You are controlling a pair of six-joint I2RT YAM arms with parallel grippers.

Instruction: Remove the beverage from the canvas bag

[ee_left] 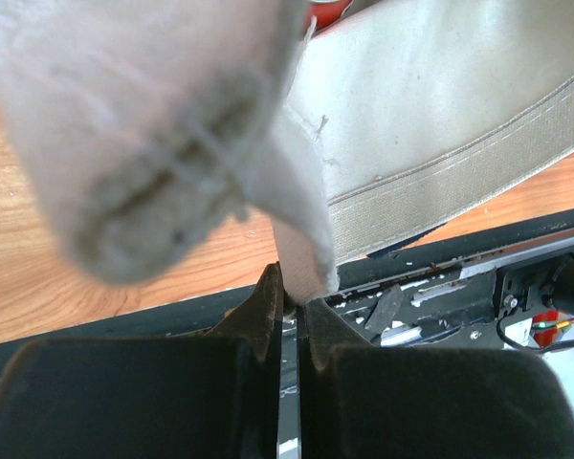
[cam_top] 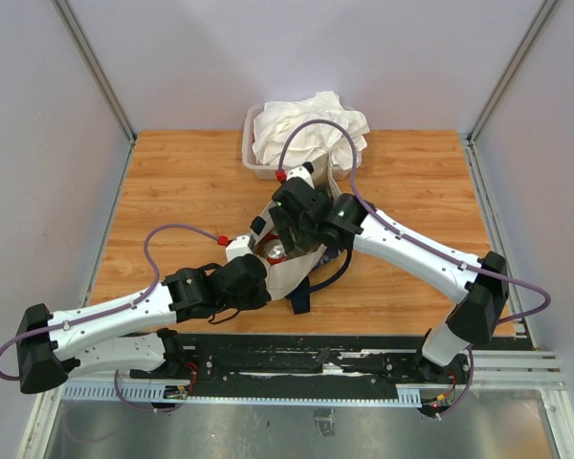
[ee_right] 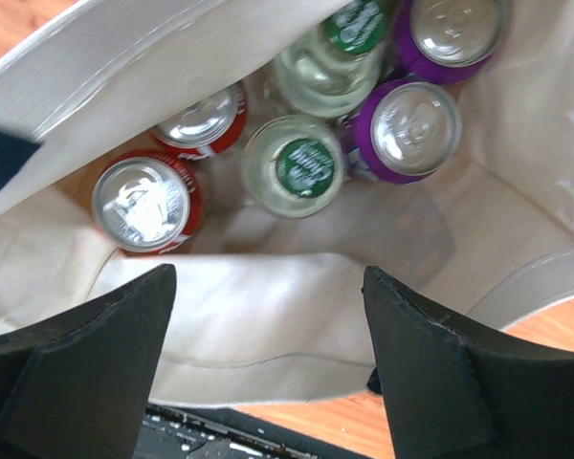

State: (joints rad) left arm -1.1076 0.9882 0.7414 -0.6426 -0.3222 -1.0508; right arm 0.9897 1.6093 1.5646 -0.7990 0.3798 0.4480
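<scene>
The right end effector (ee_right: 268,296) hung spread over the open canvas bag (ee_right: 115,67).
Red cans (ee_right: 141,204), green-capped bottles (ee_right: 292,165) and purple cans (ee_right: 416,129) stood just beyond its fingers; the left end effector (ee_left: 290,298) pinched the bag's edge.

Robotics lab cell: wood-top table (cam_top: 172,182), aluminium frame posts (cam_top: 94,67), plain grey walls (cam_top: 297,48), two arms (cam_top: 115,320) on a base rail (cam_top: 297,361).
</scene>
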